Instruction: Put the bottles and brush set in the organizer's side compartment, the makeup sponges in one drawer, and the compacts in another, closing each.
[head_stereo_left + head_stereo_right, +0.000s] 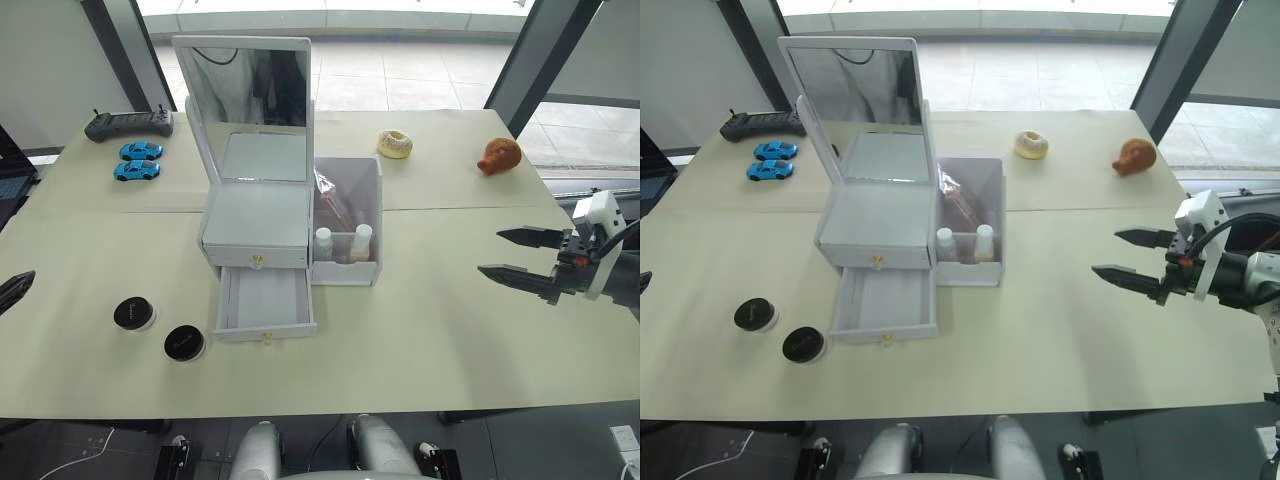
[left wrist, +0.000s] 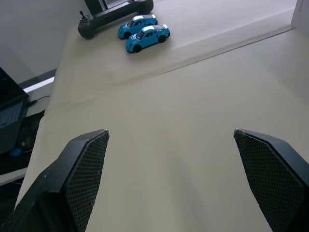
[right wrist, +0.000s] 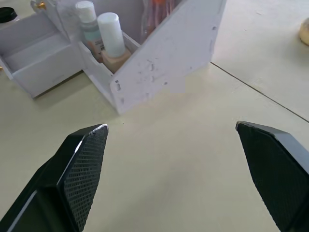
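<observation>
**A:** Organizer sits mid-table, bottles and brush set already in the side compartment. Bottom drawer is pulled out and looks empty.

**B:** Compacts are at 8 o'clock from it. Both claws gape wide, holding nothing: right gripper at 3 o'clock, left gripper near the left edge. I'd worry a puck skids or gets dropped short of the drawer.

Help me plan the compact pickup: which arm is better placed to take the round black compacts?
Left. Both round black compacts lie left of the open lower drawer, near the left gripper; the open right gripper is across the white organizer.
</observation>
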